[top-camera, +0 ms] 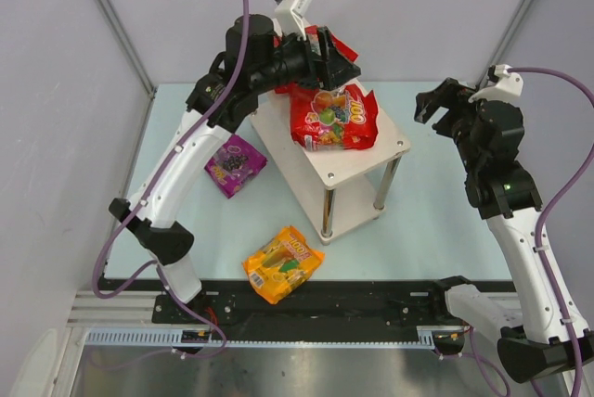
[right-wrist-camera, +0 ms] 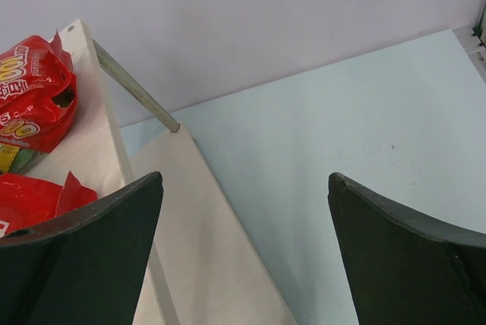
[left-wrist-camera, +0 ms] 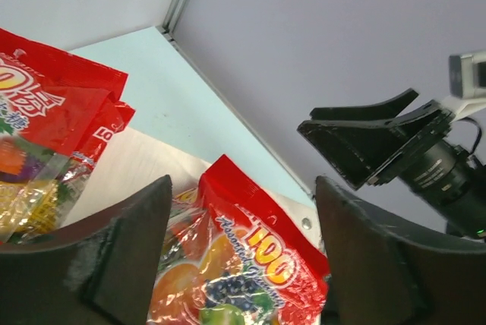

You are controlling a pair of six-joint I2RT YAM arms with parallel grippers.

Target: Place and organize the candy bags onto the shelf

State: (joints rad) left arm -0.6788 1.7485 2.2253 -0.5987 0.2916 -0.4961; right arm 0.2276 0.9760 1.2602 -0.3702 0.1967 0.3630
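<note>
The shelf point(top-camera: 357, 158) stands mid-table. One red candy bag point(top-camera: 334, 119) lies on its top board. A second red bag point(top-camera: 344, 45) lies behind it, partly hidden by my left gripper point(top-camera: 334, 68). That gripper hovers over the top board with its jaws wide open; in the left wrist view point(left-wrist-camera: 243, 241) the near red bag point(left-wrist-camera: 243, 264) lies between and below the fingers, with the other red bag point(left-wrist-camera: 53, 127) at left. The purple bag point(top-camera: 235, 165) and the orange-yellow bag point(top-camera: 283, 262) lie on the table. My right gripper point(top-camera: 436, 100) is open and empty, right of the shelf.
The right wrist view shows the shelf's lower board point(right-wrist-camera: 205, 241), a metal leg point(right-wrist-camera: 137, 89) and both red bags point(right-wrist-camera: 30, 97) at left, with pale blue table point(right-wrist-camera: 364, 112) beyond. Grey walls close in the back and sides. A black rail point(top-camera: 325, 309) runs along the near edge.
</note>
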